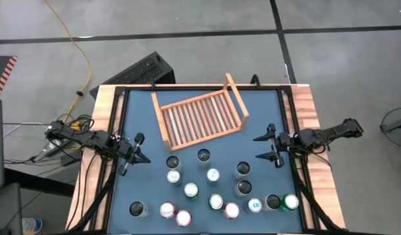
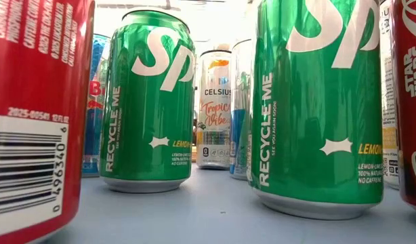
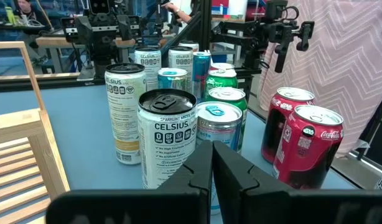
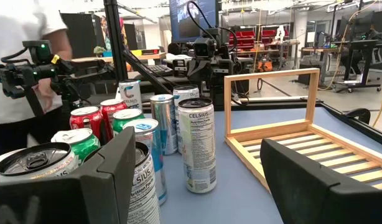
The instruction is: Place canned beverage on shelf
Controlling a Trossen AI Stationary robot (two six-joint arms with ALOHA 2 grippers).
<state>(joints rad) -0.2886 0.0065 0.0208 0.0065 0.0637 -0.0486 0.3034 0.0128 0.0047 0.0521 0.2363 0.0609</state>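
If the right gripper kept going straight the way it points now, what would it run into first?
Most likely the white Celsius can standing nearest ahead of the open right gripper, at the near edge of the can cluster. The shelf sits off to one side of that line. Depth is hard to judge.

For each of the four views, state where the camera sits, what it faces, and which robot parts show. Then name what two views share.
High: overhead, facing straight down on the shelf, the cans, both arms.
Low: at tabletop height, facing green cans close up; no robot part shows.
Left wrist: behind the shut left gripper, facing the cans.
Right wrist: behind the open right gripper, facing cans and shelf.
Shared: both wrist views show the shelf and the opposite arm.
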